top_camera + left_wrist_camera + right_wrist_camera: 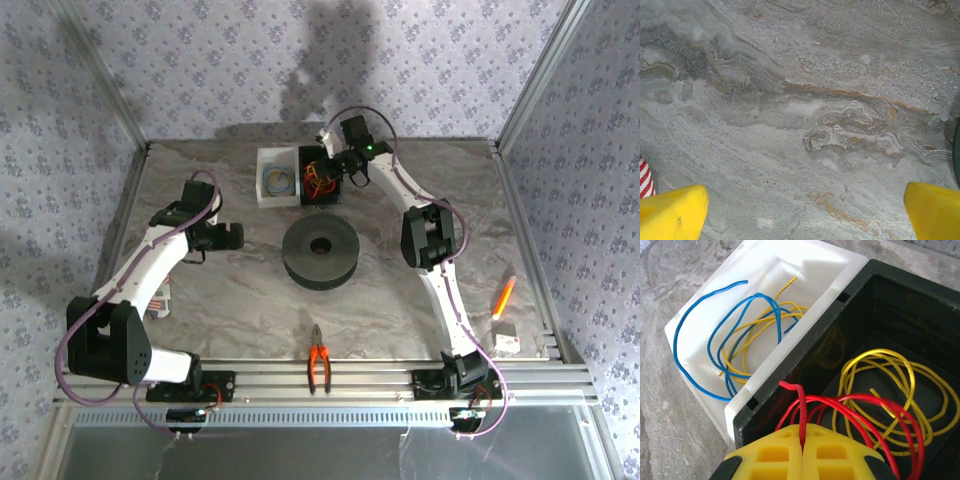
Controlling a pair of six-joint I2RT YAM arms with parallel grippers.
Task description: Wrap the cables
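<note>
The red cable (801, 407) lies in loops inside a black box (805, 352), beside a coil of yellow wire (892, 385). My right gripper (802, 442) is shut on one end of the red cable, whose bent tip sticks up above the yellow fingers. From above, the right gripper (330, 168) reaches into the black box (320, 195) at the back of the table. A black round spool (320, 255) sits at the middle. My left gripper (232, 237) hovers left of the spool, open (805, 215) with bare marble between its yellow fingers (675, 212).
A white box (765, 265) holding blue and yellow wires adjoins the black box on its left. Orange-handled pliers (319, 362) lie at the near edge. An orange marker (503, 297) and a small white block (506, 341) lie right. A red-striped item (163, 298) lies left.
</note>
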